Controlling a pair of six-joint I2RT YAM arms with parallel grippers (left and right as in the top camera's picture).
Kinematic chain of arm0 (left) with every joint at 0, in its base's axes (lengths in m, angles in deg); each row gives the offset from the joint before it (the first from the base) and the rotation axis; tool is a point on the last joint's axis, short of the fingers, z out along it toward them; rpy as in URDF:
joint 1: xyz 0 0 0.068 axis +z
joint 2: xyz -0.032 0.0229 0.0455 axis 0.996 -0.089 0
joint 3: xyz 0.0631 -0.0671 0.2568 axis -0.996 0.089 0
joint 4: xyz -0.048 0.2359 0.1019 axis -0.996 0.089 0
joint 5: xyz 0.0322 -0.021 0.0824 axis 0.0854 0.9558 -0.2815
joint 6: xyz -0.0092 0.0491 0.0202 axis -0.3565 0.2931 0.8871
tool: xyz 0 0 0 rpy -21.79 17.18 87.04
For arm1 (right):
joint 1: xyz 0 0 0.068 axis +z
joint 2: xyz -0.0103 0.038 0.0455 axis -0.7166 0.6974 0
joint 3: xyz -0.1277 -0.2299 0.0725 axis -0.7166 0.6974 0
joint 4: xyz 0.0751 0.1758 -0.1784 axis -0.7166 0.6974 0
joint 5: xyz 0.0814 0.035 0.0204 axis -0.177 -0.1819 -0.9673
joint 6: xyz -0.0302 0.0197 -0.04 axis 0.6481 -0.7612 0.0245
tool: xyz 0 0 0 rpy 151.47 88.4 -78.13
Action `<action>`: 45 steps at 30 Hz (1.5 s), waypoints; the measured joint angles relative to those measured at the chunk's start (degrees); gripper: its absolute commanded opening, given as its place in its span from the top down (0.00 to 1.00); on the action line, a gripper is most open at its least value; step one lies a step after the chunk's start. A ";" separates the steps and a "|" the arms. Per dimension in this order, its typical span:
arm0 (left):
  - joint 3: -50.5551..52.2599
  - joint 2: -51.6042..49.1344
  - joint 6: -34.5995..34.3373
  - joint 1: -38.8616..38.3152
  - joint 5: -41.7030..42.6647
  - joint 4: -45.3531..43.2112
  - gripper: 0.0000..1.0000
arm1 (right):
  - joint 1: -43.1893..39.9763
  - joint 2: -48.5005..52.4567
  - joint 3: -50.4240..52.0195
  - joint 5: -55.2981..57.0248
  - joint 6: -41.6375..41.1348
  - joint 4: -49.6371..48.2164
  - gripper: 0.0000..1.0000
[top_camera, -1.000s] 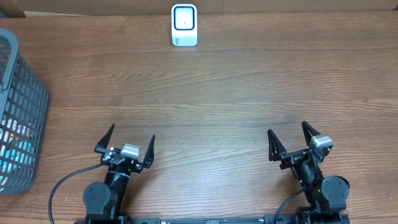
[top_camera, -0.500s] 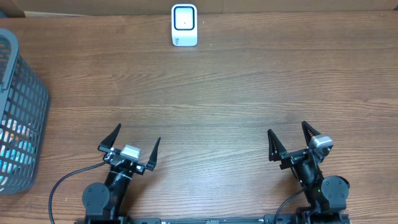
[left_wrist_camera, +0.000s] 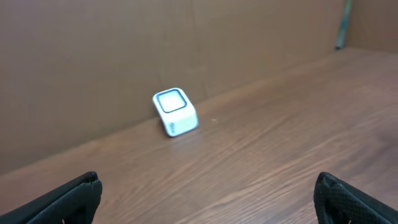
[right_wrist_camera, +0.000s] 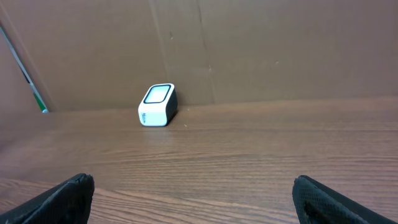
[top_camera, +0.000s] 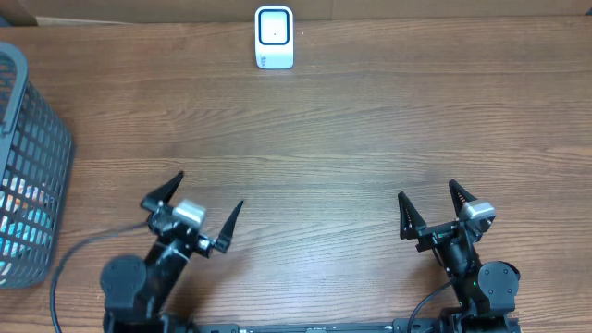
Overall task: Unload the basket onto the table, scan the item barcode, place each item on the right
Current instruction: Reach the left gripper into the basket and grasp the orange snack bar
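My left claw and right claw stand wide open, holding nothing, at the near edge of the brown wooden table, the small white box-shaped barcode scanner well apart at the far edge.

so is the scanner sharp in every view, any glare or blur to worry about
Overhead: even light, table grain crisp, scanner slightly washed out on its white face, no hard shadows. Left wrist: frame tilted, scanner a little soft. Right wrist: level, scanner clear, fingertips in the bottom corners dark and out of focus.
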 measured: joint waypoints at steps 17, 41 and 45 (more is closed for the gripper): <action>-54.62 -47.58 -4.76 0.00 13.44 40.39 0.00 | 0.00 0.00 0.00 0.00 0.00 -0.02 0.00; -81.77 -58.60 -34.36 38.66 -1.22 46.23 0.15 | 0.00 0.00 0.00 0.00 0.00 -0.02 0.00; -81.81 -61.75 -37.33 46.71 -3.21 49.55 0.14 | 0.00 0.00 0.00 0.00 -0.02 -0.02 0.00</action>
